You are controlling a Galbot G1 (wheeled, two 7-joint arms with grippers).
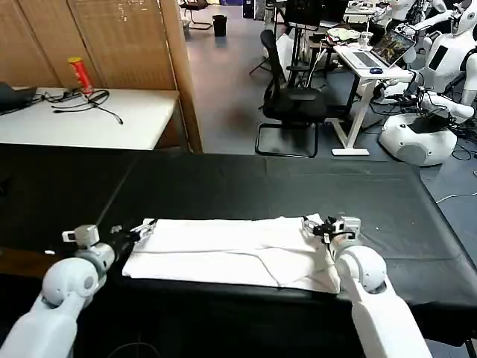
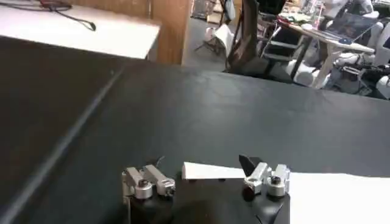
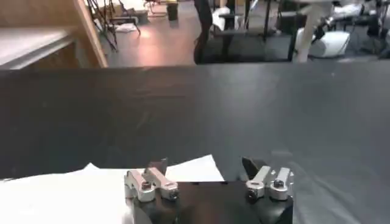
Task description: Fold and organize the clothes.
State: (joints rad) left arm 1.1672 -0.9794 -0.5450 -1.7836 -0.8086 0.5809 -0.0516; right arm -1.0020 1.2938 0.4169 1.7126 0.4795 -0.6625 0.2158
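The white T-shirt [image 1: 231, 250] lies folded into a long flat band across the black table cloth [image 1: 246, 186], near the front edge. My left gripper [image 1: 141, 230] sits at the band's far left corner. In the left wrist view this gripper [image 2: 204, 164] is open, its fingers [image 2: 148, 181] wide apart, with the shirt's corner [image 2: 210, 172] between them. My right gripper [image 1: 317, 226] is at the band's far right corner. The right wrist view shows it [image 3: 205, 165] open too, straddling the shirt's pointed corner [image 3: 186, 171]. Neither holds cloth.
Beyond the shirt the black cloth stretches to the table's far edge. A white table [image 1: 89, 119] at the back left carries a red can [image 1: 78, 74] and cables. An office chair [image 1: 287, 104], a desk and other robots [image 1: 425, 127] stand behind.
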